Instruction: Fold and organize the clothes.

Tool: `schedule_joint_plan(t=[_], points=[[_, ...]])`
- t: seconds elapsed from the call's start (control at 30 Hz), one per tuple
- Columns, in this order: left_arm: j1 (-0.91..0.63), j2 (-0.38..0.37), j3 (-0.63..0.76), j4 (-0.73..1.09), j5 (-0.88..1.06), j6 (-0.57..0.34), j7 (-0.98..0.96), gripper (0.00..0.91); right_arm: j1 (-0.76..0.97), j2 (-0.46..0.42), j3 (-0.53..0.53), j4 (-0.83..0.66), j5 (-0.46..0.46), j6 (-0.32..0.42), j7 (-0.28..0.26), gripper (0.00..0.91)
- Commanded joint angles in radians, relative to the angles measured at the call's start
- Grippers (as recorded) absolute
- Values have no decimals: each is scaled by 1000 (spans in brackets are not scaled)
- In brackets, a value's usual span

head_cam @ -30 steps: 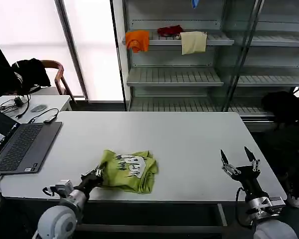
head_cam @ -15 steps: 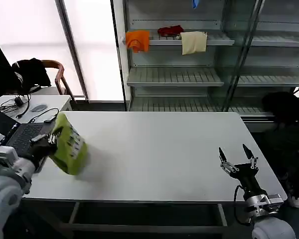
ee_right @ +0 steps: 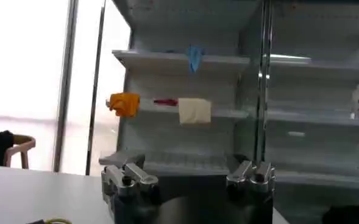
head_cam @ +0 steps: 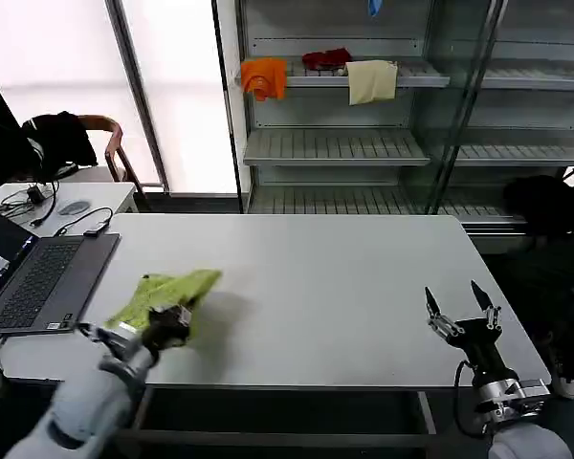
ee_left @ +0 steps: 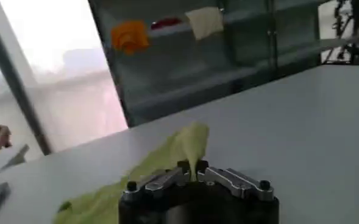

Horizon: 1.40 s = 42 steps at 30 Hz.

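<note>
The lime-green T-shirt [head_cam: 169,291] hangs from my left gripper above the white table [head_cam: 344,287], near the front left. My left gripper [head_cam: 169,318] is at the shirt's near edge, shut on a pinch of its fabric. In the left wrist view the green shirt [ee_left: 167,155] rises as a ridge from between the closed left gripper [ee_left: 191,166]. Its white print is hidden. My right gripper [head_cam: 460,308] stands open and upright at the table's front right, far from the shirt; in its wrist view the right gripper [ee_right: 188,176] has nothing between its fingers.
An open laptop [head_cam: 40,281] sits on the table's left edge, close to the shirt. Behind the table a metal shelf unit [head_cam: 335,148] carries an orange cloth [head_cam: 264,77], a red cloth [head_cam: 327,59] and a cream cloth [head_cam: 372,81]. A side table with cables [head_cam: 67,201] stands at far left.
The left gripper carried the shirt from the table's front centre up and left over the laptop, then swung it back right, still held above the table's left part. The right gripper stayed put.
</note>
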Motion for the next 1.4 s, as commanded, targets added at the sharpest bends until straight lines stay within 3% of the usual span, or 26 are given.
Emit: schedule_joint_plan(t=[0.03,0.23,0.27,0.3,0.4,0.53,0.7,0.9,1.0,1.2,1.4], points=[[-146,-143,314,-2,78,-6,-38,10,-1,2,-2,-3,-5,-3,0,907],[-285,-173,365,54,-12,49,-162,20,27,16,-26,-7,-22,-17,2,907],[-308,-188,376,62,-12,64,-203,131,32,17,-32,-7,-27,-21,2,907],[-333,-206,387,68,-12,74,-234,907,34,18,-33,-7,-28,-22,3,907],[-379,-231,392,75,-15,74,-274,907,58,23,-53,-7,-38,-38,4,907],[-408,-211,372,36,8,62,-289,907,97,25,-90,-7,-45,-69,2,907],[-408,-181,314,-85,11,87,-305,907,177,33,-150,-17,-39,-167,-23,907],[-205,-98,183,-228,89,66,-235,907,328,70,-315,-42,11,-326,-55,907],[-46,-74,106,-247,209,38,-186,907,434,109,-433,-61,105,-418,4,907],[168,-120,-17,-316,220,30,-134,907,576,181,-677,-99,206,-606,172,907],[207,-163,-20,-333,262,28,-110,907,593,214,-770,-106,238,-660,195,907]])
